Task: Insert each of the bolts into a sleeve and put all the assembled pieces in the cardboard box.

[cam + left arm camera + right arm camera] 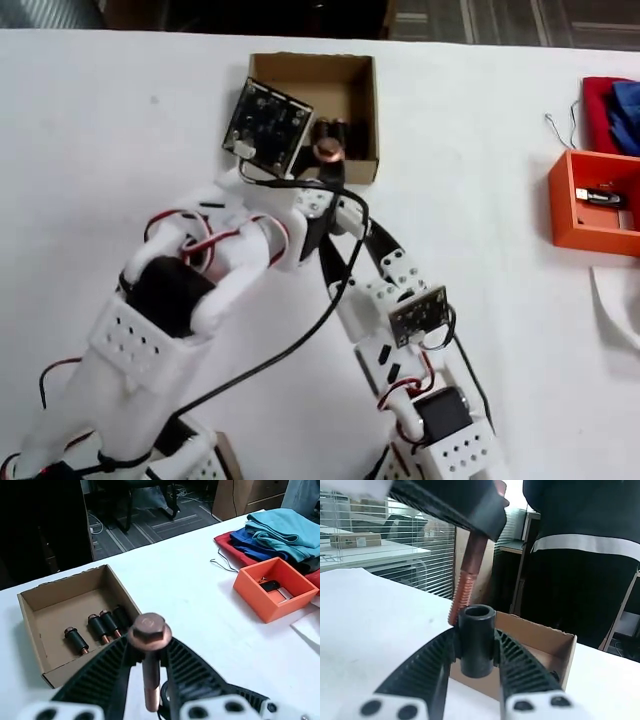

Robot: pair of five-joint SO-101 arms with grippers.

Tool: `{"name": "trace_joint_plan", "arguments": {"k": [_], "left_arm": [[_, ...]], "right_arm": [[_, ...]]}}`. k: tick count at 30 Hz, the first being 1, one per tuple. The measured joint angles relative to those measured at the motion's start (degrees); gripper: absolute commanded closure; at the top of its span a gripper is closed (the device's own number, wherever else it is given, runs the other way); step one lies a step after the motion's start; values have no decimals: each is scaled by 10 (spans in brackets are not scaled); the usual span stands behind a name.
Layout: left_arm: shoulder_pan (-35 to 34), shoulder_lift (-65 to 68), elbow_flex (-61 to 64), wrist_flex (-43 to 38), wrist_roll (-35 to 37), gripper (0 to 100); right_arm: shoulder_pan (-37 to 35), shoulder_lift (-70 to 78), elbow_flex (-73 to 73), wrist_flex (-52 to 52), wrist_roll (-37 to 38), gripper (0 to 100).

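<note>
My left gripper (149, 647) is shut on a copper bolt (150, 680), hex head (327, 150) up, just in front of the cardboard box (360, 70). My right gripper (476, 645) is shut on a black sleeve (476, 640), held upright with its bore open at the top. The bolt (466, 580) hangs tilted above it. Its threaded tip sits against the sleeve's rim, beside the opening and not inside it. In the box (50, 600) lie several assembled pieces (97, 627), black sleeves with copper bolts through them.
An orange tray (595, 205) holding a small black item stands at the right. Folded red and blue cloths (610, 105) lie behind it, and a white sheet (615, 310) lies near the right edge. Both arms crowd the table's middle.
</note>
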Motion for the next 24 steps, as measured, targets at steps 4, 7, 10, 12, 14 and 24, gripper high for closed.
{"name": "trace_joint_plan", "arguments": {"k": [4, 7, 10, 12, 14, 24], "left_arm": [[-4, 4, -6, -15, 1, 975], [-4, 6, -28, -15, 2, 975], [-4, 6, -52, -15, 2, 976], [-4, 6, -59, -15, 4, 976], [-4, 6, -60, -15, 20, 976], [-7, 9, -60, -15, 82, 976]], "right_arm": [[0, 0, 0, 0, 0, 976], [0, -2, 0, -1, 0, 976], [4, -2, 0, -1, 0, 976], [4, -2, 0, -1, 0, 976], [2, -2, 0, -1, 0, 976], [3, -2, 0, -1, 0, 976]]}}
